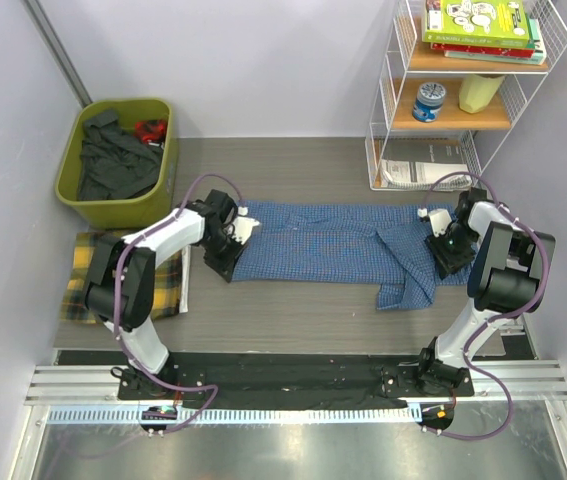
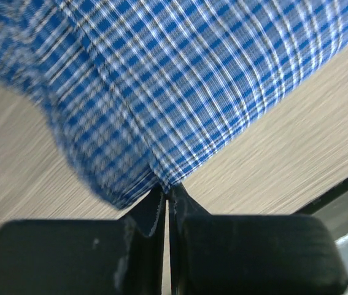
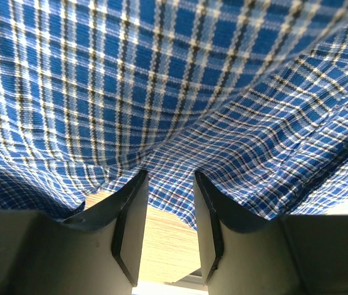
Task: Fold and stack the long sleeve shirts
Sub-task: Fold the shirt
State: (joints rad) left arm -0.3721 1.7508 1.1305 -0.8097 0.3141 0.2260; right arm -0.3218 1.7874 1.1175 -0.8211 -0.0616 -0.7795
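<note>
The blue shirt (image 1: 333,245) lay spread lengthwise across the middle of the wooden counter (image 1: 293,315), its checked cloth mostly flat. Near its right end a folded flap of the same cloth, likely a sleeve, angled off toward the arm bases. A pale bit of the left hand showed at the shirt's left end.

The left hand (image 2: 167,193) sat at the shirt's left end, on the near corner. In the left wrist view its two fingers were pressed together, and a point of the blue check was pinched right at their tips. The cloth fanned up and away from there, over the bare wood.

The right hand (image 3: 169,184) was at the shirt's right end, down among the rumpled folds. In the right wrist view its fingers stood apart. Blue check draped across both tips, and the counter's wood showed through the gap lower down.

The yellow shirt (image 1: 167,283), plaid in black and white, lay folded flat just beyond the blue shirt's left end, partly hidden under the left arm. A green bin (image 1: 113,212) holding dark garments stood beyond the blue shirt's far left corner. A white wire shelf (image 1: 388,110) with books and jars stood beyond its far right corner.
</note>
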